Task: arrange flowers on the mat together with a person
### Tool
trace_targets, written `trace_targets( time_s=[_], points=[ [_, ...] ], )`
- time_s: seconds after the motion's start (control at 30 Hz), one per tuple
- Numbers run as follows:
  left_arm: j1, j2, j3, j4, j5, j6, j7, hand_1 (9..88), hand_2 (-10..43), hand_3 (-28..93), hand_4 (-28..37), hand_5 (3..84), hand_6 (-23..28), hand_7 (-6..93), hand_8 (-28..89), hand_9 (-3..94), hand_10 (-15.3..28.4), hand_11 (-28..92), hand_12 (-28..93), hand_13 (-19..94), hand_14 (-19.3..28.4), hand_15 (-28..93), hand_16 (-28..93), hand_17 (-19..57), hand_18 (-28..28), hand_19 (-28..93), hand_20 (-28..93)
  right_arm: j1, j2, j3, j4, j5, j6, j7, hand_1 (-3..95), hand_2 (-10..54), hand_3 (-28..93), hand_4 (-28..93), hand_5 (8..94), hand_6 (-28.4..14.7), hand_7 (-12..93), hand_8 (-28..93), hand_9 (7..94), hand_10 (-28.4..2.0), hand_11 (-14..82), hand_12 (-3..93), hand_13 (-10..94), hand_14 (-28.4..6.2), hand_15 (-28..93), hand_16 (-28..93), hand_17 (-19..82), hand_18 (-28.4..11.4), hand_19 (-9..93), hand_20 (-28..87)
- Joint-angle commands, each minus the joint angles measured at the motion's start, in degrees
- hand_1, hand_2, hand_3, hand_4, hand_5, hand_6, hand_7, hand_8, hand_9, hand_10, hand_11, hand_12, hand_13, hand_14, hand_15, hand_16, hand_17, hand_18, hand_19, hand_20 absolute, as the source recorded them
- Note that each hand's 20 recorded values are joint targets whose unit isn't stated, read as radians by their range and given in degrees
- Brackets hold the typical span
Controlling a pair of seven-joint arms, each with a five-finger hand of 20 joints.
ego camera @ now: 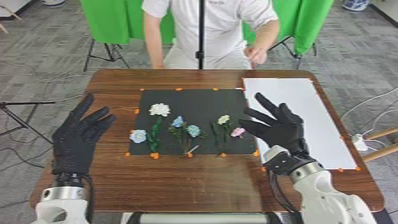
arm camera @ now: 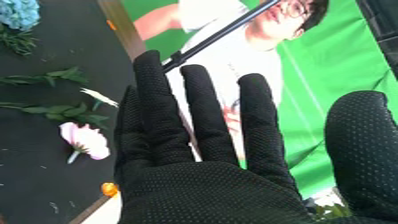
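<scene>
One brown table (ego camera: pixel 142 182) stood under everything, with one green cloth (ego camera: pixel 107 20) beyond its far edge. One black mat (ego camera: pixel 200 100) lay on the table, nearer the far edge than the near one. One white sheet (ego camera: pixel 293 100) lay along the mat's right edge, running from near the table's far right corner down toward its near right part.

Two gloved hands were there, the right one wide, the left one much less open, both with straight fingers standing apart. The left hand (ego camera: pixel 75 142) was raised over the table's left side, apart from the mat's left edge. The right hand (ego camera: pixel 277 131) was over the mat's right edge and the sheet; in the right wrist view its thumb (arm camera: pixel 360 140) stood well away from its fingers (arm camera: pixel 209 110).

Six flowers lay on the mat: one white, three blue, one pale yellow and one pink. The white flower (ego camera: pixel 160 109) was toward the far left corner. One blue flower (ego camera: pixel 139 136) was close to the left edge, toward the near left corner. The other two blue flowers (ego camera: pixel 186 126) were near each other around the middle. The pale yellow flower (ego camera: pixel 223 119) was between the middle and the right edge. The pink flower (ego camera: pixel 237 131) was near the right edge, close by the right hand; the right wrist view showed its short pale stem (arm camera: pixel 74 157). Green leaves (ego camera: pixel 154 135) lay among the blooms. Smallest were the bits of orange tape (ego camera: pixel 155 155) around the mat's edges, too small to count surely.
</scene>
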Motion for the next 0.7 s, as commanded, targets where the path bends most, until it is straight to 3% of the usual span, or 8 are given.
trace_targets(
  time_s=[0.03,0.7],
  points=[
    [0.54,-0.92,0.01,-0.14,0.20,-0.49,-1.61,17.7,10.4,76,-28.3,32.3,6.5,9.8,-9,34.8,20.6,24,11,27,27.1,50,-10,-6.4,27.9,65,-1,-0.95,-0.77,0.07,-0.26,-1.05,-0.62,0.63,10.9,13.9,80,-28,39.1,3.6,12,-13,46.6,-16.4,9.5,11.7,39,-21.2,33,13,2,-19.3,45,17],
    [0.92,-1.10,-0.11,-0.32,0.24,-0.37,-1.99,18.0,10.5,76,-28.3,33.8,7.5,10.0,-9,35.1,20.8,24,10,27,27.1,50,-10,-6.6,27.7,64,-4,-1.35,-1.08,0.41,-0.34,-0.96,-0.92,1.09,11.0,14.1,80,-28,39.4,3.6,12,-13,46.8,-16.4,9.6,11.7,39,-21.1,33,12,2,-19.3,45,17]
  ],
)
